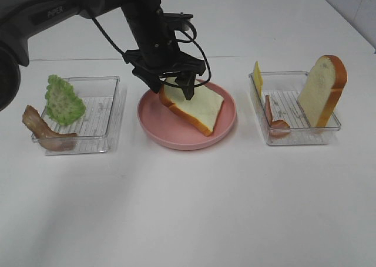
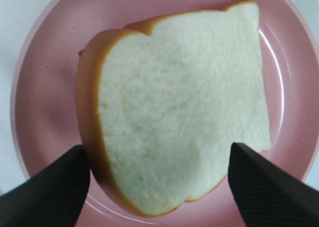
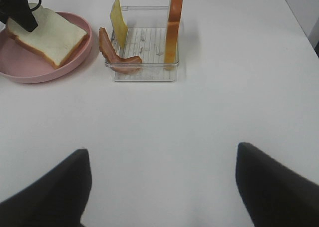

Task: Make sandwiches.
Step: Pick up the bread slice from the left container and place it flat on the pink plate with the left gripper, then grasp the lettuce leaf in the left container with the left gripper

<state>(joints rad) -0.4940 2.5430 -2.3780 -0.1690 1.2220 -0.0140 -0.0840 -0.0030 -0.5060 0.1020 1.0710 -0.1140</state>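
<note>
Nearest, over bare tabletop (image 3: 159, 112): right fingers (image 3: 45, 192) spread wide, holding nothing. Further in, on the pink plate (image 1: 164, 132): first bread slice (image 1: 197, 108) of the sandwich, lying tilted, straddled by left fingers (image 2: 269, 187) parted wide, brushing crust at most, not clamping. Likely to clear the crust on lifting and leave the slice on the plate. Behind, reaching in from far left: left arm (image 1: 147, 26), wrist pitched steeply down over the plate.

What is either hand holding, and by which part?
Nothing: the left hand stands open over the bread slice on the plate; the right hand is empty.
</note>
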